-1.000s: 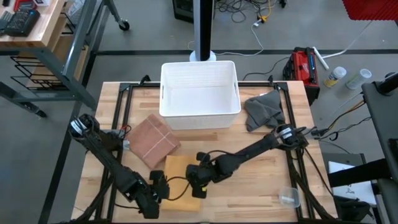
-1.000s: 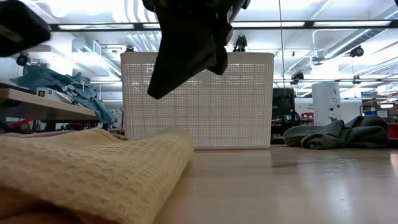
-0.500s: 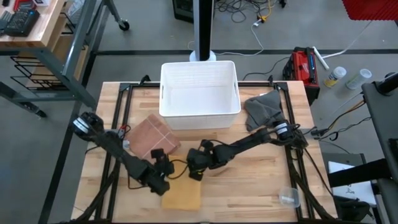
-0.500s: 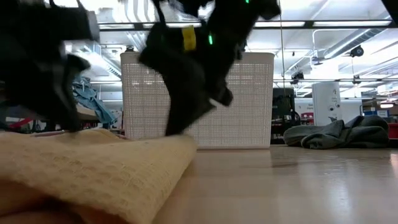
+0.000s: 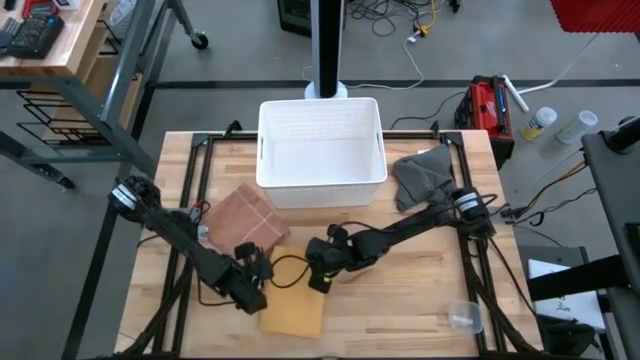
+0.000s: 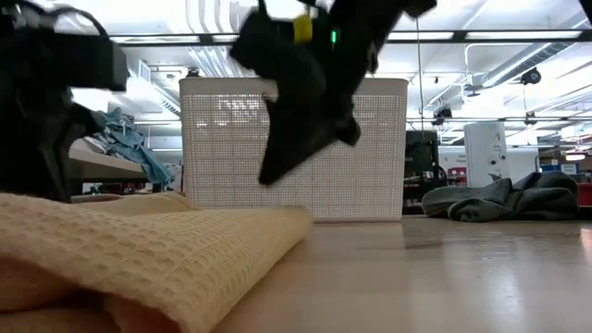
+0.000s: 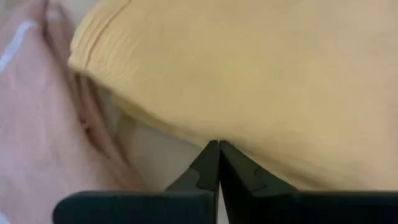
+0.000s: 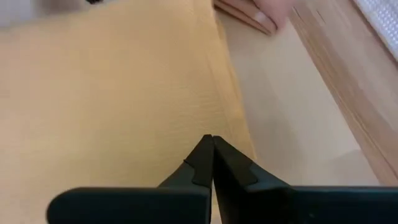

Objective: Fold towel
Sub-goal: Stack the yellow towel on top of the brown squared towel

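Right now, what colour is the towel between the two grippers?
Yellow, with a waffle weave. The towel shows best in the low view.

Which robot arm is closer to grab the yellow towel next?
Probably the left: its pincer sits at the yellow towel by its far edge. The right pincer hovers off the far corner. Both are shut.

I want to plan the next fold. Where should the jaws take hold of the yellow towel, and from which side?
Probably at the two corners of the yellow towel on its edge nearest the white basket. The left gripper and right gripper, both shut and empty, hang over that edge. Come down from above: the towel lies flat, with an edge thick enough to pinch.
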Robot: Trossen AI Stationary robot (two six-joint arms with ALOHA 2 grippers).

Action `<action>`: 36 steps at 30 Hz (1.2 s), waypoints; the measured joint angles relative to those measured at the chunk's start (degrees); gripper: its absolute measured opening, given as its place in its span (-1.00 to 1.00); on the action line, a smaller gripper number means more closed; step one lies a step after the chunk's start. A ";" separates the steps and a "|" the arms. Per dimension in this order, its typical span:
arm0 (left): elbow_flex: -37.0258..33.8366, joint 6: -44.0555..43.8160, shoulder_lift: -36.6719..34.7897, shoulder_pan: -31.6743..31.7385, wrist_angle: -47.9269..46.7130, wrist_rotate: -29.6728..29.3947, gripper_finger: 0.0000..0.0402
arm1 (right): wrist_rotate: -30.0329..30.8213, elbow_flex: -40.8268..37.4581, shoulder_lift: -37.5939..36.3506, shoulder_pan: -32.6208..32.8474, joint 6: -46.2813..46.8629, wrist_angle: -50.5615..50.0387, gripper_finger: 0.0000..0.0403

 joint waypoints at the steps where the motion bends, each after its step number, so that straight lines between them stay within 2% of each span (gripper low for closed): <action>1: 0.46 -0.53 -0.61 -0.56 0.27 -0.03 -1.00 | -0.23 -0.10 -0.60 0.43 -0.24 -0.10 -1.00; 5: 1.88 -3.40 -1.27 -3.31 0.49 -0.10 -1.00 | -4.88 -3.13 -4.17 2.61 -0.37 1.17 -1.00; 9: 1.81 -6.61 -0.83 -7.35 0.99 -0.23 -1.00 | -7.45 -11.33 -8.37 5.25 4.97 8.37 -1.00; 12: 1.73 -6.31 -0.75 -9.65 6.43 -1.62 -1.00 | -7.75 -19.09 -8.97 6.75 13.08 20.25 -1.00; 16: 1.85 -1.18 -0.41 -9.25 17.19 -7.55 -1.00 | -8.53 -26.89 -8.07 7.33 24.20 37.60 -1.00; 20: 1.92 4.02 1.79 -7.29 21.25 -7.66 -1.00 | -8.26 -31.58 -7.57 7.22 28.82 46.64 -0.94; 25: 1.90 3.36 5.40 -5.03 21.58 -5.81 -1.00 | -9.34 -31.98 -7.73 7.63 33.12 45.02 -0.68; 30: 1.81 0.53 9.98 -4.48 22.79 -4.26 -1.00 | -8.79 -29.70 -7.40 8.25 39.65 35.51 -0.35; 36: 2.07 0.20 10.29 -3.83 23.56 -2.73 -1.00 | -8.58 -26.91 -5.82 8.31 45.28 35.19 0.04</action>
